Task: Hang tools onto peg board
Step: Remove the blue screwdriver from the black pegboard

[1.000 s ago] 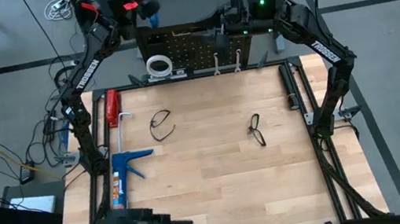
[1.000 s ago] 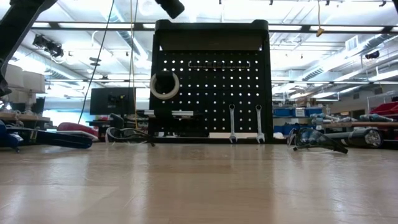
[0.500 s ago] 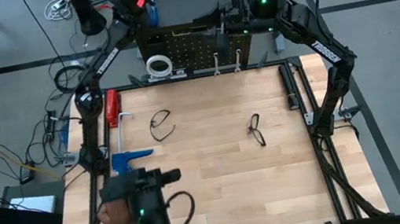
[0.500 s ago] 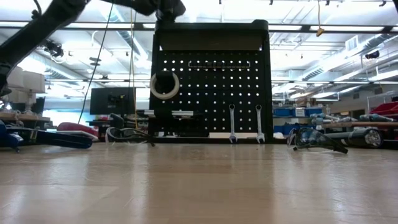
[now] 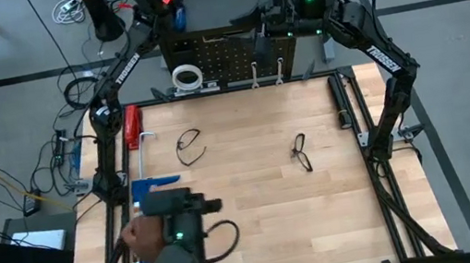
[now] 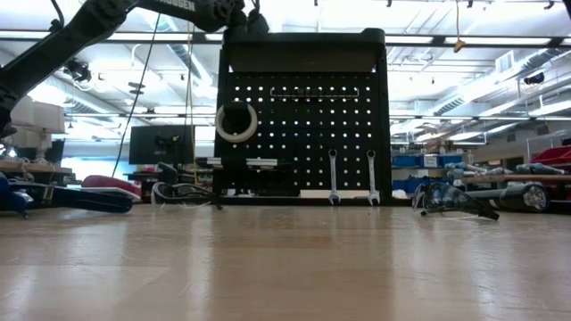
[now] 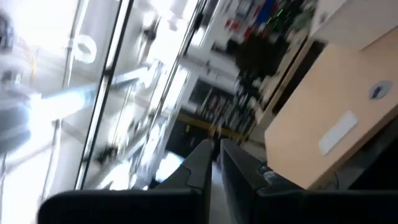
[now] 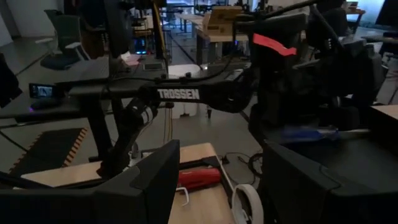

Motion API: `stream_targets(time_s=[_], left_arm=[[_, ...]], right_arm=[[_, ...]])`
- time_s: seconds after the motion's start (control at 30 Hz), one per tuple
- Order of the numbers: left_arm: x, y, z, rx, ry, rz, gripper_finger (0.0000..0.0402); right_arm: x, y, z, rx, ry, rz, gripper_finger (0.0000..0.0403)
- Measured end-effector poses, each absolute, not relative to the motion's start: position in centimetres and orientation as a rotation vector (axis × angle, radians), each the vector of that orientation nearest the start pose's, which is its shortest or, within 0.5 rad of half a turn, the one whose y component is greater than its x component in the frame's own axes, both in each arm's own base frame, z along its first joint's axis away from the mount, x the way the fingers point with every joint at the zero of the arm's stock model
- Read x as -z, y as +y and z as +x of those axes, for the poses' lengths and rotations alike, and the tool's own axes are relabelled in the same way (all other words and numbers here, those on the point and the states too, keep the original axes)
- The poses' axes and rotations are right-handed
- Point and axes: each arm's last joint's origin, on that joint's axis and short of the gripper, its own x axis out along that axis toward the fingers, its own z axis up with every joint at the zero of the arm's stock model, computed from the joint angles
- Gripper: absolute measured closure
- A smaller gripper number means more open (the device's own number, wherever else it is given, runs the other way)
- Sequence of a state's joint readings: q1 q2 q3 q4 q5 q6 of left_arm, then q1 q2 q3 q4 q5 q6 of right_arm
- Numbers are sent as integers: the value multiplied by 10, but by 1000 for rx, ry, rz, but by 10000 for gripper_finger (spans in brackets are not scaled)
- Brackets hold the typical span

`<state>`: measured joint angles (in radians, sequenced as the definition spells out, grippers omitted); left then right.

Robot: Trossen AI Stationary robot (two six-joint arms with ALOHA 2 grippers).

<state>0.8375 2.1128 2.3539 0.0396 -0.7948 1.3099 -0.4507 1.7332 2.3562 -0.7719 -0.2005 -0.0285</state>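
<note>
The black peg board [image 5: 223,54] [image 6: 303,134] stands upright at the table's far edge. A white tape roll [image 6: 235,122] and two silver wrenches [image 6: 333,178] [image 6: 372,178] hang on it. Two safety glasses [image 5: 189,146] [image 5: 301,152] lie on the wood. My left gripper [image 5: 167,2] [image 7: 217,155] is high behind the board's top left corner, shut on nothing. My right gripper [image 5: 249,23] [image 8: 221,152] hovers open over the board's top edge, holding nothing. My left gripper holds nothing. The blue-handled screwdriver lies about level in the tray on top of the board, with its silver shaft [image 8: 349,132] sticking out to one side.
A red-handled tool [image 5: 132,126] and a blue caulking gun [image 5: 143,190] lie along the table's left side. A person with a dark device [image 5: 172,239] leans in over the near left corner. Bare wood lies between the glasses and the near edge.
My left arm has swung down and toward the peg board's top left corner, rolling its wrist, with its gripper empty. The person at the near left corner has moved farther in over the table.
</note>
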Motion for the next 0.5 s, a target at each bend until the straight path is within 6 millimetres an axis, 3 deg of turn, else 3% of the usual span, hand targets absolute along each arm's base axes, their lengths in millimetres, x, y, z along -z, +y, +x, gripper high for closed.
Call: stream_targets(time_s=[0.17, 0.5], left_arm=[[-470, 353, 307, -1403, 694, 1075, 363], [-471, 345, 318, -1326, 574, 1053, 363]], right_arm=[[-541, -138, 291, 258, 144, 27, 172], [-541, -138, 291, 257, 144, 31, 173]])
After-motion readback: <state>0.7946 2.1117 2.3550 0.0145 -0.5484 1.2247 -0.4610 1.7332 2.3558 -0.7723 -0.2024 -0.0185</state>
